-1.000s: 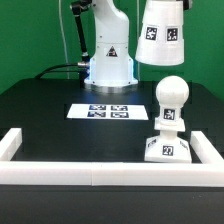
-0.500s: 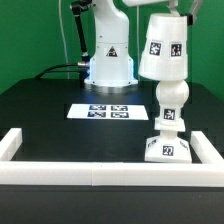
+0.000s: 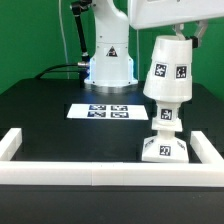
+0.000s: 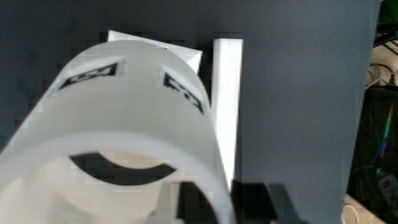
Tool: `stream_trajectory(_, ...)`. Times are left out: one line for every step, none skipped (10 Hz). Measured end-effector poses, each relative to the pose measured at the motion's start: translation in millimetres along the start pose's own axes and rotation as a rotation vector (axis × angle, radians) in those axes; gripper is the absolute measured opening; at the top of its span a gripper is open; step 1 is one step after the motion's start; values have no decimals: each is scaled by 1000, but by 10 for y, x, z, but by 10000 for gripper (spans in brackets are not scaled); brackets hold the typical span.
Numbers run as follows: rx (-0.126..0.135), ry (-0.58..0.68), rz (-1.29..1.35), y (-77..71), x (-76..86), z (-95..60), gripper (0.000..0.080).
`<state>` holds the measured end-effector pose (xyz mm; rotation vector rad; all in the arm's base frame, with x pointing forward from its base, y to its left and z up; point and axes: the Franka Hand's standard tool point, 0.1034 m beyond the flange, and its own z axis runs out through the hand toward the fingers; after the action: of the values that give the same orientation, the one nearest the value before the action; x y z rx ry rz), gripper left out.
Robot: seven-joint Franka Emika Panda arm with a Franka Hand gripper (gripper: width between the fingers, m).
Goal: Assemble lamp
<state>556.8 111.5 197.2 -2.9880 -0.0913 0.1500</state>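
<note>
The white square base (image 3: 166, 149) stands at the exterior view's right with the bulb on it. Only the bulb's tagged neck (image 3: 166, 115) shows. The truncated-cone shade (image 3: 167, 70) sits low over the bulb's round head and hides it. My gripper (image 3: 197, 34) is at the shade's upper rim on the exterior view's right, shut on the shade's wall. In the wrist view the shade (image 4: 107, 130) fills most of the picture, and its wall runs between my two dark fingertips (image 4: 192, 205), my gripper (image 4: 222, 205) being clamped on it.
The marker board (image 3: 102, 110) lies flat mid-table. White rails edge the table at the front (image 3: 90, 173), left (image 3: 10, 145) and right (image 3: 205, 148), the right one close beside the base. One rail shows in the wrist view (image 4: 226, 90). The arm's pedestal (image 3: 108, 60) stands behind.
My gripper has come down with the shade. The shade was high above the bulb, then covered its top, and now covers the whole round head.
</note>
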Motion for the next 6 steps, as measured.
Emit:
stream_trajectory(-2,4,0,6,19,41,44)
stream_trajectory(-6,10,1,23,34,91,44)
stream_trajectory(-8,7,2,35,22,138,44)
stream_trajectory(-10,3,3,39,14,187,44)
stream_trajectory(-11,4,2,36,16,228,44)
stream_trajectory(-14,8,1,44,25,268,44)
